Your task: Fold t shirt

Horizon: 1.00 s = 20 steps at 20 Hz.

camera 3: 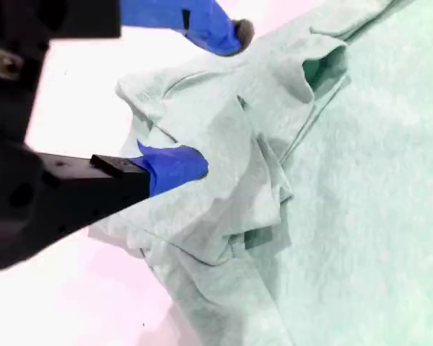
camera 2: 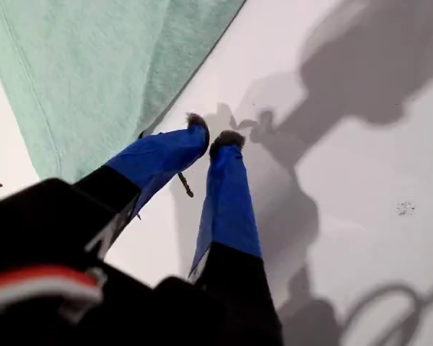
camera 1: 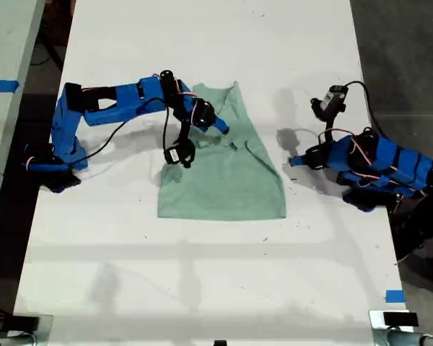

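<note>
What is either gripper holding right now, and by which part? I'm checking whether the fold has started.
Nothing is held. My second gripper stands open over bunched cloth of the t shirt; my first gripper, nearly shut, is empty over the table.

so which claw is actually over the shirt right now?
My second claw, on the arm at the exterior view's left: its open fingers straddle bunched cloth of the t shirt. My first claw sits nearly shut over bare table beside the shirt's edge.

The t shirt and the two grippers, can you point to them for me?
t shirt (camera 1: 224, 189): exterior view, flat lower body.
my first gripper (camera 2: 218, 137): first wrist view, between its tips.
my second gripper (camera 3: 220, 97): second wrist view, between its tips.
</note>
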### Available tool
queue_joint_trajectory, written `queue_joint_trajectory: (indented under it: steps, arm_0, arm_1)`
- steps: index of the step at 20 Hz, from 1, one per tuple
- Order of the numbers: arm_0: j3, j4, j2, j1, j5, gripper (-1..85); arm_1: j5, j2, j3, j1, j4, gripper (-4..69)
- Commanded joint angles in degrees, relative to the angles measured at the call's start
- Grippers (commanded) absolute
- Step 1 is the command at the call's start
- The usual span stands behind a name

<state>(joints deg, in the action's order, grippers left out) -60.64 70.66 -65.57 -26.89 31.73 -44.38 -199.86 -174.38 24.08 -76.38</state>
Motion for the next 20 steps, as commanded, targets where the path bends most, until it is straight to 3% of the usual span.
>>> queue_joint_trajectory:
  steps: [1, 7, 13, 16, 20]
  arm_0:
    - [3.69, -0.35, -4.22, -0.35, 0.35, 24.7]
    - [-3.52, 5.89, -26.89, -3.25, -6.68, 18.8]
    - [-16.44, 9.40, -49.13, 0.35, -14.68, 14.4]
    - [-36.91, 4.75, -69.61, 3.96, -24.17, 9.3]
    - [-76.03, -10.55, -95.54, 11.60, -35.68, 6.9]
  arm_1:
    - [-0.79, -0.88, -3.60, 0.44, -0.18, 4.2]
    - [-0.79, -0.88, -3.60, 0.44, -0.18, 4.2]
    - [-0.79, -0.88, -3.60, 0.44, -0.18, 4.2]
    - [-0.79, -0.88, -3.60, 0.44, -0.18, 4.2]
    - [-0.79, -0.88, -3.60, 0.44, -0.18, 4.2]
